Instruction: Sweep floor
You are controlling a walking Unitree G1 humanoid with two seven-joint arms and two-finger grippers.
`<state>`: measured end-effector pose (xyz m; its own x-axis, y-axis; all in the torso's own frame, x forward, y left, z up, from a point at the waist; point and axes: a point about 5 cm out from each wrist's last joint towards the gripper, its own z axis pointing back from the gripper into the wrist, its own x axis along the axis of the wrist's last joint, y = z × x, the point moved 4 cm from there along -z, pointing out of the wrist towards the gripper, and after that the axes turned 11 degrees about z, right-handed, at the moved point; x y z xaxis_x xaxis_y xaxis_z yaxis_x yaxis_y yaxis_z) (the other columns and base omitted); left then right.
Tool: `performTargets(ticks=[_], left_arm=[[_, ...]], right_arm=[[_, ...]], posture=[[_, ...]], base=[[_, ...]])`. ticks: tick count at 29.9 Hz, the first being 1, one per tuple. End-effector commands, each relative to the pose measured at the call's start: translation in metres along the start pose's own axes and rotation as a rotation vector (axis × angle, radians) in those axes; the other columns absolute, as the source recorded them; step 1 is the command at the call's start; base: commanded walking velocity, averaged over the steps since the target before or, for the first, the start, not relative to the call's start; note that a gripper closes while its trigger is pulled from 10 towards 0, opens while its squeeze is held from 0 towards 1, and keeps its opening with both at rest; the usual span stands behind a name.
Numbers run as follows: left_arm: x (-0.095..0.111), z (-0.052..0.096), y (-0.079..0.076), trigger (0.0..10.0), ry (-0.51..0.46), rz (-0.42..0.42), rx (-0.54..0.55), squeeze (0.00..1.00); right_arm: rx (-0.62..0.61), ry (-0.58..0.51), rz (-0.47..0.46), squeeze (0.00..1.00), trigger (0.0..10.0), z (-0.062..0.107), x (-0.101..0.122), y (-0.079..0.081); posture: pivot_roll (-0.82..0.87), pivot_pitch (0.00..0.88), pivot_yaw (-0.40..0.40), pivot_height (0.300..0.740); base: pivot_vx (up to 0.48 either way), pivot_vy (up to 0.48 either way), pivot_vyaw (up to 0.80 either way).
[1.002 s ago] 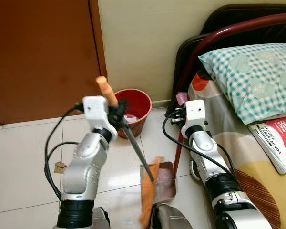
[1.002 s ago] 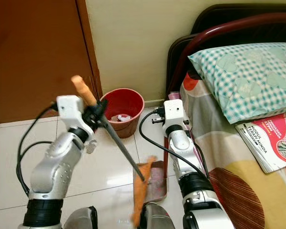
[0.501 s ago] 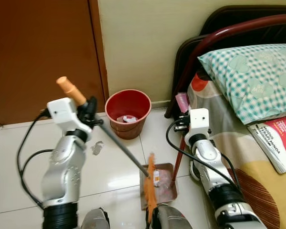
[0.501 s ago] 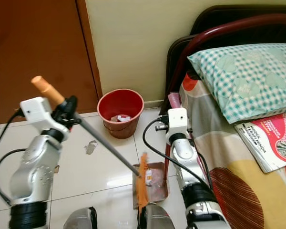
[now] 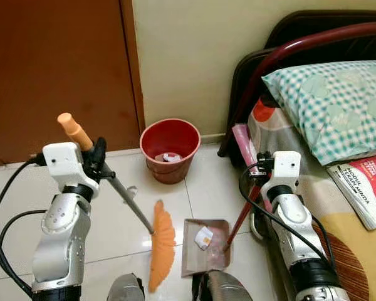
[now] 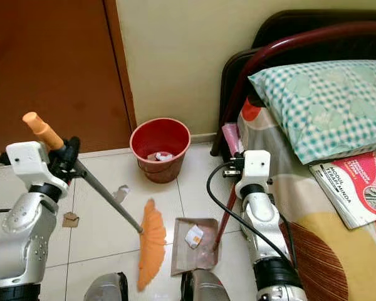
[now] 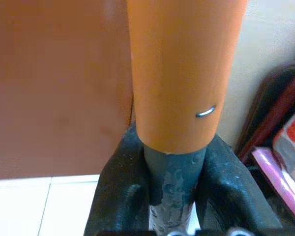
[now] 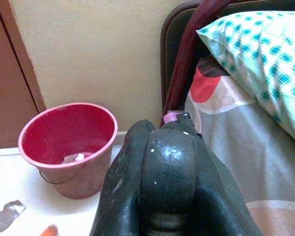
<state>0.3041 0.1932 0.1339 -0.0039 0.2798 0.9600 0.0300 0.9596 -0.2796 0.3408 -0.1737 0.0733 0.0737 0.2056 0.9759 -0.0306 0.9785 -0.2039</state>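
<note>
Broom (image 5: 161, 244) bristles are seen on the white tiled floor (image 5: 25, 188) beside the bed (image 5: 338, 207), swung left off the dustpan (image 5: 207, 248) since earlier. Its grey pole is clamped in the left claw (image 7: 172, 196); the dustpan handle is gripped by the right claw (image 8: 162, 167). Scraps lie in the red bucket (image 5: 170, 149).

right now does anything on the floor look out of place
Yes: two scraps lie loose on the tiles, a grey scrap near the red bin and a brown scrap further left, both outside the dustpan.
</note>
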Motion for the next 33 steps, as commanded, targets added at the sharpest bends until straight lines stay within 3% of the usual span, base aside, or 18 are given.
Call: performTargets(ticks=[1,4,9,13,18,20,27,33], left_arm=[[-0.003,0.003,0.001,10.0,0.008,-0.111,-0.015,0.00],[-0.006,0.004,0.006,10.0,0.014,-0.197,0.000,0.00],[-0.015,0.010,0.011,10.0,0.032,-0.215,0.038,0.00],[-0.020,0.017,0.026,10.0,0.017,-0.301,0.141,0.00],[-0.024,0.017,0.031,10.0,0.027,-0.318,0.164,0.00],[-0.025,0.017,0.035,10.0,0.025,-0.328,0.183,0.00],[-0.032,0.019,0.040,10.0,0.035,-0.329,0.216,0.00],[-0.039,0.022,0.044,10.0,0.051,-0.314,0.257,0.00]], right_arm=[[0.002,-0.034,-0.021,0.00,10.0,0.001,0.011,-0.001],[0.005,-0.078,-0.046,0.00,10.0,0.000,0.024,-0.001],[0.010,-0.129,-0.086,0.00,10.0,0.001,0.042,-0.003],[0.052,-0.193,-0.137,0.00,10.0,0.007,0.068,-0.005],[0.096,-0.248,-0.176,0.00,10.0,0.005,0.091,-0.002],[0.135,-0.284,-0.211,0.00,10.0,0.001,0.111,0.004],[0.175,-0.281,-0.253,0.00,10.0,-0.002,0.128,0.010],[0.235,-0.354,-0.317,0.00,10.0,-0.005,0.164,0.012]], posture=[[0.04,0.105,-0.049,0.740],[0.04,0.098,-0.051,0.740],[0.04,0.095,-0.054,0.740],[0.03,0.090,-0.059,0.740],[0.03,0.083,-0.060,0.740],[0.02,0.077,-0.060,0.740],[0.02,0.071,-0.068,0.740],[0.02,0.069,-0.070,0.740]], base=[[0.000,0.000,0.00],[0.000,0.000,0.00],[0.000,0.000,0.00],[0.000,0.000,0.00],[0.000,0.000,0.00],[0.000,0.000,0.00],[0.000,0.000,0.00],[0.000,0.000,0.00]])
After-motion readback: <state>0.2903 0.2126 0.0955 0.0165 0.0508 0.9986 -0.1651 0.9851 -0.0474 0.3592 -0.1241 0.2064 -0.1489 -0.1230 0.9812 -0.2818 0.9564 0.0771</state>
